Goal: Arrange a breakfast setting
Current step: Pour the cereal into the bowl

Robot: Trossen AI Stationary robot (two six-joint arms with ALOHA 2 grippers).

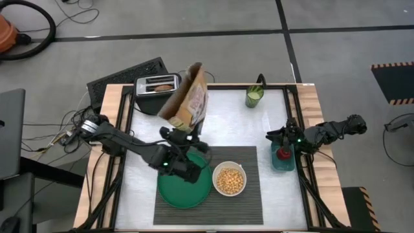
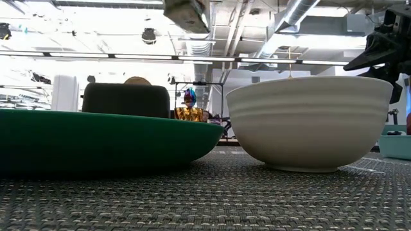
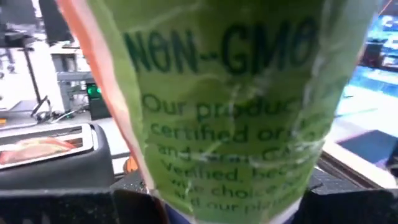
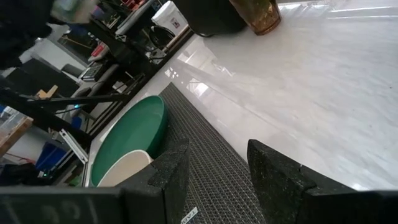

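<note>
From overhead, the left gripper (image 1: 184, 144) is gripping a cereal box (image 1: 187, 98) at its lower end, holding it tilted above the table behind the green plate (image 1: 184, 188). The white bowl (image 1: 229, 180), filled with yellow cereal (image 1: 229, 180), is sitting on the dark placemat (image 1: 249, 207) just right of the plate, in front of that gripper. The right gripper (image 1: 282, 137) is waiting over the teal dish (image 1: 283, 160) at the table's right edge.

At table height, plate (image 2: 96, 138) and bowl (image 2: 309, 122) are resting side by side on the mat (image 2: 205, 199).

Past the left wrist, the box's green panel (image 3: 230, 106) is filling the view, clamped between the fingers; the toaster (image 3: 50, 152) is standing beyond.

Past the right wrist, the right fingers (image 4: 168, 177) are standing apart, empty, with plate (image 4: 134, 134) and bowl (image 4: 124, 169) lying well beyond them.
</note>
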